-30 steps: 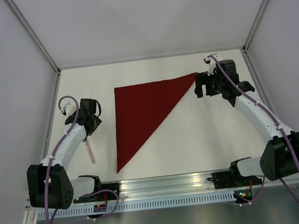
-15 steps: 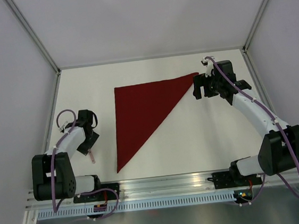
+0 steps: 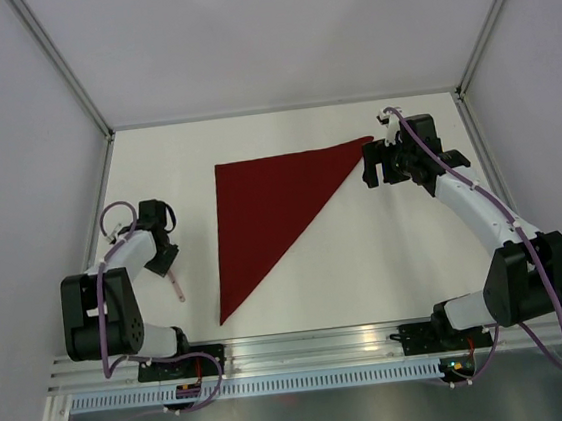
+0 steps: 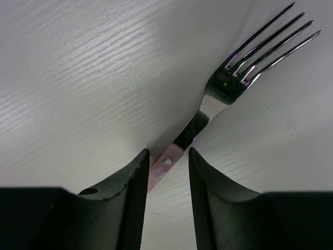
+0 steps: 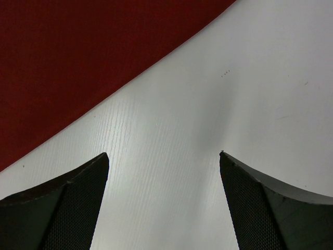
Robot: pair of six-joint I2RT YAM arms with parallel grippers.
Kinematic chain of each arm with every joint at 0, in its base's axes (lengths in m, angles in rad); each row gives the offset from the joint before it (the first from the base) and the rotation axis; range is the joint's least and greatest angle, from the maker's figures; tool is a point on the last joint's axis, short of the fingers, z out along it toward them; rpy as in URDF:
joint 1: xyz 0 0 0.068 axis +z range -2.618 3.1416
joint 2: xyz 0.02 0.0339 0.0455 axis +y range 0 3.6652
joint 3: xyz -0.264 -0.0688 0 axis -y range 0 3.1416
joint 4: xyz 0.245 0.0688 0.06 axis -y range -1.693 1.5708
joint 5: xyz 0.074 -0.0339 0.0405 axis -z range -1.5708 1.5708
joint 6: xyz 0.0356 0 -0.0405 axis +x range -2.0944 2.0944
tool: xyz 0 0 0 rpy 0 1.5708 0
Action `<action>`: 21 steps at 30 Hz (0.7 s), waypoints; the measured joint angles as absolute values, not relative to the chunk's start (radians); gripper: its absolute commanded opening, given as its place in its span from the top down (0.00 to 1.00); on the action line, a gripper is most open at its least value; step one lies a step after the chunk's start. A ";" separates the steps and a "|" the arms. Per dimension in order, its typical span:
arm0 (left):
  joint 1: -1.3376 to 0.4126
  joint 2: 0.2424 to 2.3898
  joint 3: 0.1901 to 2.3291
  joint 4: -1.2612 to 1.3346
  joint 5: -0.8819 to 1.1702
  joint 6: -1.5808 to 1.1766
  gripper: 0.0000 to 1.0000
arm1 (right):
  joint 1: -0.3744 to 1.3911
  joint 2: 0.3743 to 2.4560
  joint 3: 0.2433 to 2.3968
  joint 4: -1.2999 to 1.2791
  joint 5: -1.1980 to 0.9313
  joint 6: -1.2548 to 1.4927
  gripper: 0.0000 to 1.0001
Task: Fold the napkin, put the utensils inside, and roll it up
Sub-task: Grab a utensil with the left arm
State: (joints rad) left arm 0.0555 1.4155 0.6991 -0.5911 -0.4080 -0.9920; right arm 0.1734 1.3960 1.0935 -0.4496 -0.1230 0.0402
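The napkin [image 3: 261, 213] lay flat in the middle of the counter [image 3: 386, 250], already folded into a dark red triangle. Its long edge ran from the far right corner down to a point at the near left. No utensil lay on it yet, and nothing touched it.

To its left, well apart from the cloth, the left tool [image 4: 167, 152] was narrowed on the handle of a fork [image 4: 213, 99]. It seemed to hold the fork low over the counter, tines pointing away from the fingers. No other utensil showed in any view.

At the far right corner of the napkin the right tool [image 5: 164, 161] hung wide and empty over bare counter, just beside the cloth edge.

The grip sat near the front of a thin, smooth handle, so the fork could probably swing or slip between the fingers while being carried across. If it came down tines first, they could snag the soft fabric and drag the fold open. The right tool stood so near the corner that a careless descent might catch the cloth and skew the triangle.
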 measured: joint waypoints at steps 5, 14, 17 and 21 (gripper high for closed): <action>0.060 1.483 0.752 -0.560 -0.408 -0.958 0.69 | 0.173 1.396 1.093 -0.450 -0.116 0.040 0.09; 0.062 1.573 0.839 -0.520 -0.392 -0.864 0.98 | 0.173 1.397 1.093 -0.449 -0.100 0.039 0.09; 0.064 1.587 0.859 -0.520 -0.378 -0.813 0.98 | 0.173 1.396 1.093 -0.450 -0.096 0.039 0.09; 0.066 1.589 0.885 -0.527 -0.353 -0.734 0.98 | 0.173 1.397 1.093 -0.449 -0.094 0.038 0.10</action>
